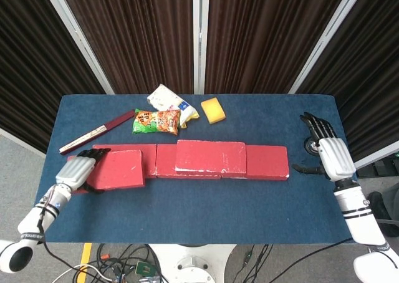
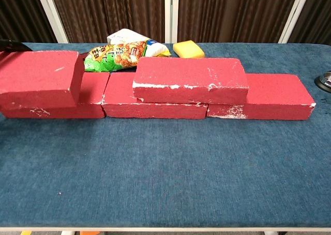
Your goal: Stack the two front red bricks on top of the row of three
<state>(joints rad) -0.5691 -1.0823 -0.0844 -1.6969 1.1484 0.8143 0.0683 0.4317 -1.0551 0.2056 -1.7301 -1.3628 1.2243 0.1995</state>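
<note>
Red brick (image 1: pixel 118 169) between left-hand fingers (image 1: pixel 96 152)

red bricks (image 2: pixel 189 79) — rough, matt, chipped white | table (image 2: pixel 170 173) — blue cloth, napped | snack bag (image 1: pixel 157 121) — glossy

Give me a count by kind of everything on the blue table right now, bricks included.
Red bricks: 5, three in the row, one stacked on top, one held by the left hand over the row's left end.
Snack packets: 2, a green one and a white one.
Yellow sponge: 1.
Dark red flat stick: 1.
Round black-and-silver object: 1.
Total: 10.
</note>
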